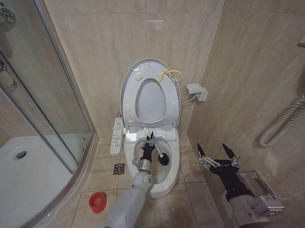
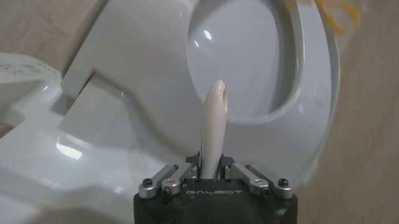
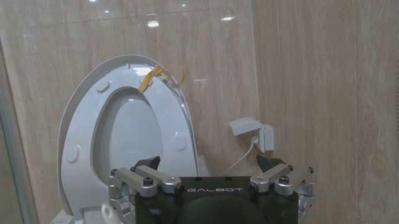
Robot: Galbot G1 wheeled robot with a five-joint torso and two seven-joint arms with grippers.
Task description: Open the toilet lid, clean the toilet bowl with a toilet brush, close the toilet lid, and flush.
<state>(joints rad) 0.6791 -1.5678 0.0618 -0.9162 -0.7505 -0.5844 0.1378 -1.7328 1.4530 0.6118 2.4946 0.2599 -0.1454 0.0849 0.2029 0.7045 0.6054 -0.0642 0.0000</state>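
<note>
Toilet brush [image 1: 161, 155] clamped in left hand [image 1: 149, 140], head inside toilet bowl [image 1: 167, 181]

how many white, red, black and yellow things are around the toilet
White: 4 – toilet lid, seat, toilet bowl, button panel
Red: 1 – holder cup
Black: 1 – bristle head of the toilet brush in the left end effector
Yellow: 1 – cord loop
Total: 7

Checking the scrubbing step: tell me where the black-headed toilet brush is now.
In the head view, the slim pale-handled toilet brush is held by the left gripper, its black bristle head down inside the white ceramic toilet bowl, below the raised toilet lid.
</note>
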